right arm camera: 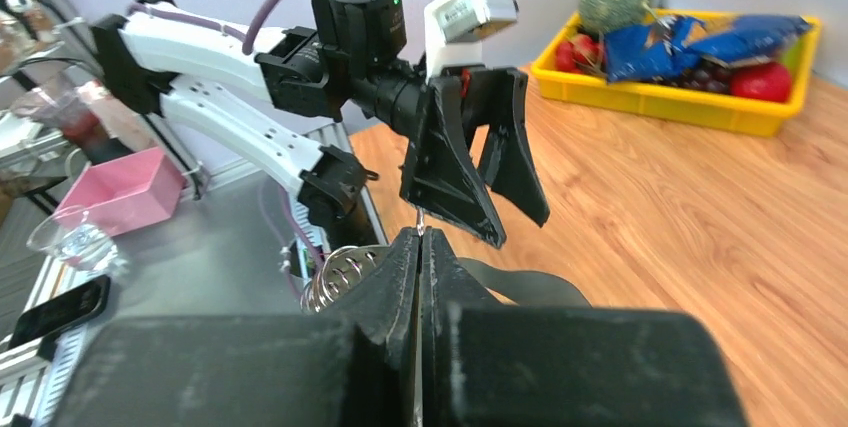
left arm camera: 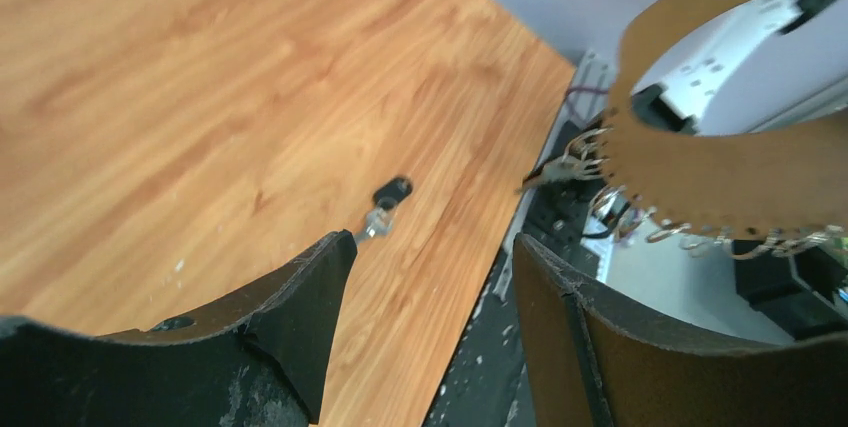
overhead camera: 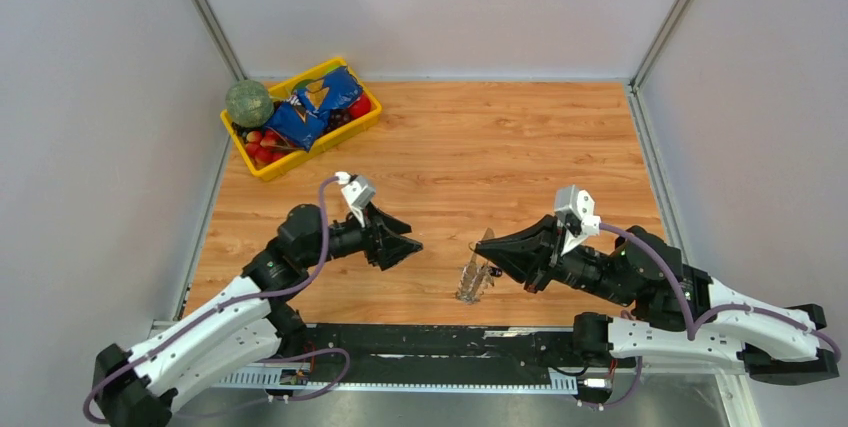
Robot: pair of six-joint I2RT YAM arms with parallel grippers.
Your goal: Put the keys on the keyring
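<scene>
Near the front edge of the table, my right hand is clamped shut on the keyring, several keys already strung along it, while my left hand stands wide open and empty, with one black-headed key lying loose on the wood, not yet threaded.

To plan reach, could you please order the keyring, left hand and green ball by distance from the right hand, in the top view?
1. keyring, hanging at the right hand.
2. left hand, just to its left.
3. green ball, far back left.
</scene>
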